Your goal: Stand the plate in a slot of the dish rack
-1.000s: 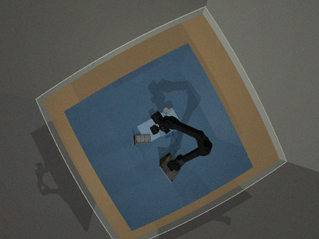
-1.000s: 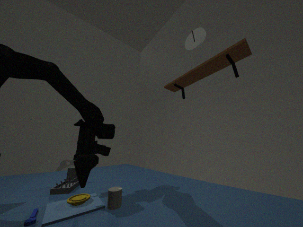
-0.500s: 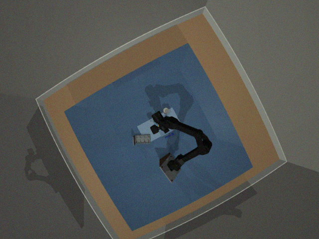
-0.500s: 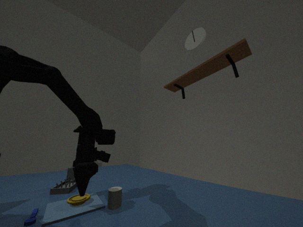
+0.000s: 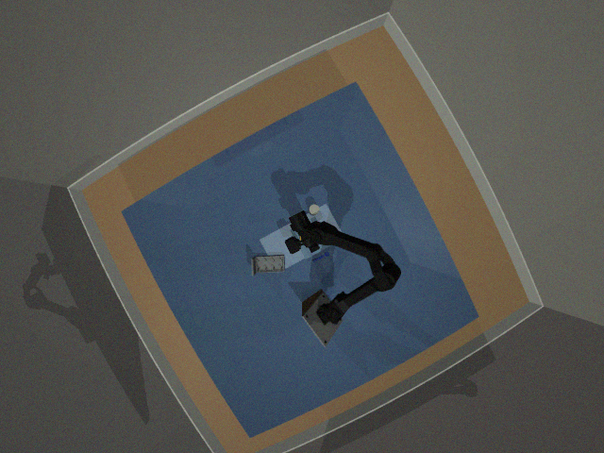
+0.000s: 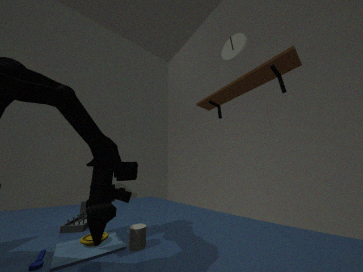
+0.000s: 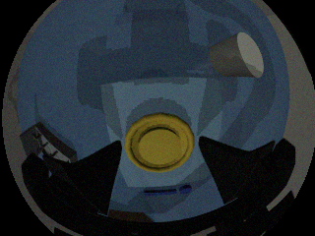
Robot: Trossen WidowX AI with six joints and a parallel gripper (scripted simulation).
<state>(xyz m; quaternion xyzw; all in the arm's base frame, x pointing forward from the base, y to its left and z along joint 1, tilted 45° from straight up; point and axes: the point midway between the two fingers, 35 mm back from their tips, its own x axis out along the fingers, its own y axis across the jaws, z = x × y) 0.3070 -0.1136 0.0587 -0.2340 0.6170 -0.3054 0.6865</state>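
A yellow plate (image 6: 85,238) (image 7: 159,147) lies flat on a light blue board (image 6: 74,252) (image 7: 153,94). My gripper (image 7: 160,144) (image 6: 96,243) is open and points down, with one fingertip on either side of the plate in the wrist view. Nothing is held between the fingers. In the top view the arm hides nearly all of the plate. The grey dish rack (image 5: 269,263) (image 6: 71,227) (image 7: 53,147) stands beside the board, with rows of short rails and a taller panel at one end. In the wrist view a finger partly covers the rack.
A pale cylinder (image 5: 313,209) (image 6: 137,237) (image 7: 237,55) stands upright beside the board. A blue spoon-like utensil (image 5: 320,257) (image 6: 37,260) (image 7: 166,191) lies on the blue surface at the board's side nearer the arm's base. A wall shelf (image 6: 249,79) hangs well above.
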